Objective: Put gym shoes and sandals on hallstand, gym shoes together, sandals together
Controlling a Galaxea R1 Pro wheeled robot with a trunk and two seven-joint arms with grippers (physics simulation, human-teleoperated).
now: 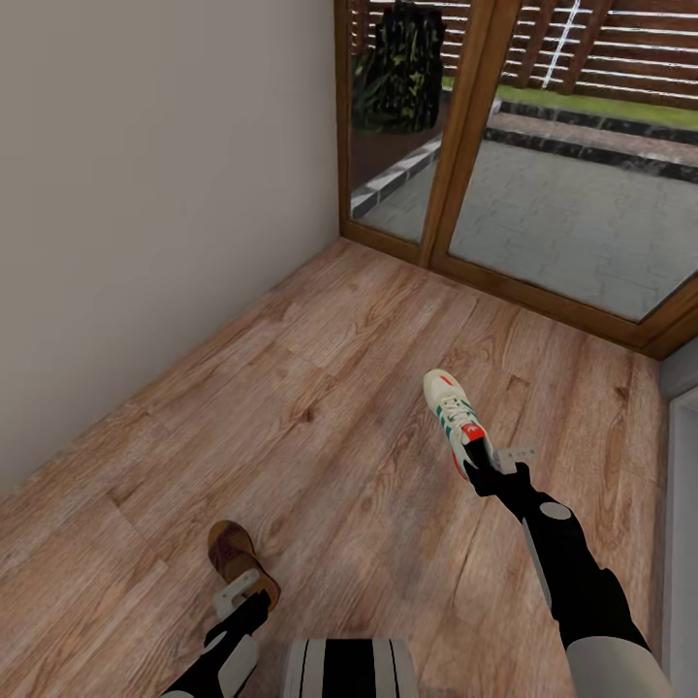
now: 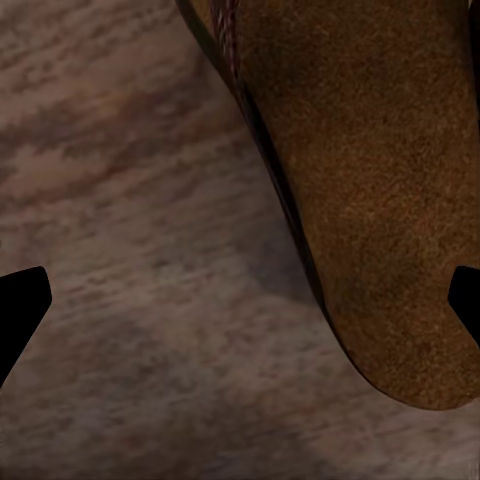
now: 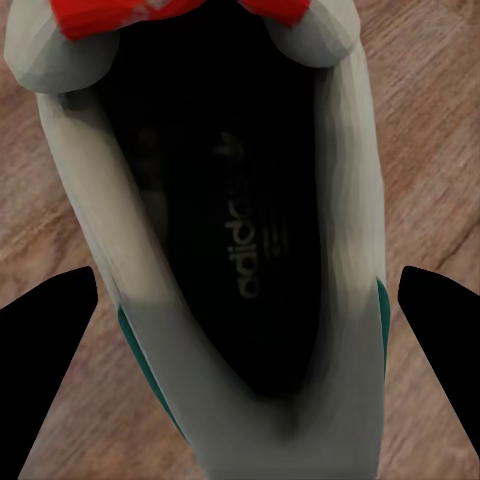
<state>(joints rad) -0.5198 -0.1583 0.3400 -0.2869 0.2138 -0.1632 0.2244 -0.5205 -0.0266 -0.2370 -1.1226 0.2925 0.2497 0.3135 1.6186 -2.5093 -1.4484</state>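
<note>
One cream-white gym shoe (image 1: pixel 449 411) with green stripes and a red-orange tongue is held above the wood corridor floor (image 1: pixel 339 368). My right gripper (image 1: pixel 490 467) holds it by its heel. In the right wrist view the gym shoe (image 3: pixel 240 200) lies between the spread black fingers (image 3: pixel 45 350), and my right gripper (image 3: pixel 240 345) has a hold on it. A brown sandal (image 1: pixel 236 555) lies near the front left, with my left gripper (image 1: pixel 242 593) just behind it. The sandal (image 2: pixel 380 200) sits toward one finger of my open left gripper (image 2: pixel 243 305). The hallstand is out of view.
A plain beige wall (image 1: pixel 145 194) runs along the left. A wood-framed glass door (image 1: pixel 465 145) closes the far end, with a paved yard behind it. A pale panel (image 1: pixel 682 485) stands at the right edge. My trunk (image 1: pixel 349 669) shows at the bottom.
</note>
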